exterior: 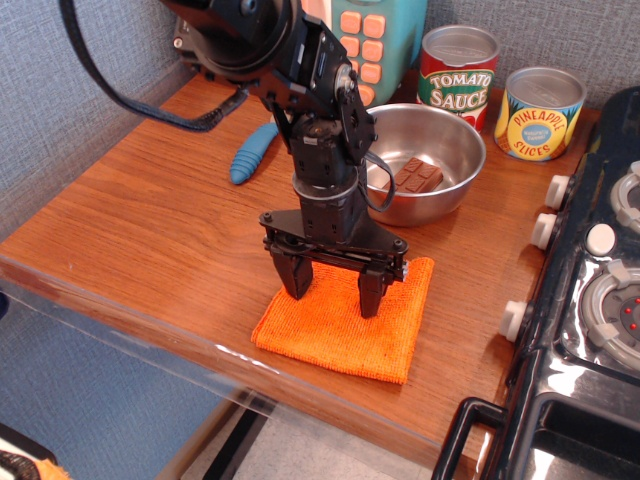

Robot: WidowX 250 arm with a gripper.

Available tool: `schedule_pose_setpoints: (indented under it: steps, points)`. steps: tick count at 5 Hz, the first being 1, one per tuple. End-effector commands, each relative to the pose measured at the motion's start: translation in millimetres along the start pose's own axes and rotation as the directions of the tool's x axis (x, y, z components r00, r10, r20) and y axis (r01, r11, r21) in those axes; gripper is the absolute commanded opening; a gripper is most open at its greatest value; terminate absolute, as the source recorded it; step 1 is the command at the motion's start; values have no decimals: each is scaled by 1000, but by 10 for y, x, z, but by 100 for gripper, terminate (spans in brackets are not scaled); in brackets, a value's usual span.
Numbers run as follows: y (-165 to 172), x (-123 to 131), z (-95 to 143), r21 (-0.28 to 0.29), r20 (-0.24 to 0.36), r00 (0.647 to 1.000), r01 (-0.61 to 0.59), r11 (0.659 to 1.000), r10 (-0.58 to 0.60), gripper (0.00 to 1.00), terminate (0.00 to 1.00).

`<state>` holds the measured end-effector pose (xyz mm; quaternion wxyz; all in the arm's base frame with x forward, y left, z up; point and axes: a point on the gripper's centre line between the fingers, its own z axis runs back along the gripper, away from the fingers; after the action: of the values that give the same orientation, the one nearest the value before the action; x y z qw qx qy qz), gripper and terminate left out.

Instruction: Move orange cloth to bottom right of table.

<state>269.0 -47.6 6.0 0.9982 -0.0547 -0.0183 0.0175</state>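
1. A blue-handled toy fork [252,152] lies on the reddish-brown wood-grain table [150,220], to the left of the round steel bowl [430,165] and partly hidden behind the arm.
2. The black robot gripper [333,293] points straight down, in front of the steel bowl and a little to its left. Its jaws stand spread apart with a clear gap between them, pinching nothing.
3. The bright orange, fuzzy, roughly square cloth [345,330] lies flat on the table directly under the gripper, in front of the bowl and near the table's front edge. Both fingertips [298,285] sit at the cloth's far part; whether they touch it I cannot tell.
4. The steel bowl holds a brown chocolate bar [417,176].
5. Behind the bowl stands a red tomato sauce can [457,73].
6. To the bowl's right and behind it stands a yellow pineapple slices can [540,112].
7. The black toy stove [590,300] is to the right of the bowl.
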Motion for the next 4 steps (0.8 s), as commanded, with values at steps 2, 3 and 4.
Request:
schedule_pose_setpoints:
  steps: [2,3,4]
  points:
    - [-61,-10,1048,83,213,969,105,991,-121,100,0]
    - [16,-68,1225,92,221,966,114,989,-132,100,0]
    - [104,-90,1270,82,205,971,113,990,-127,100,0]
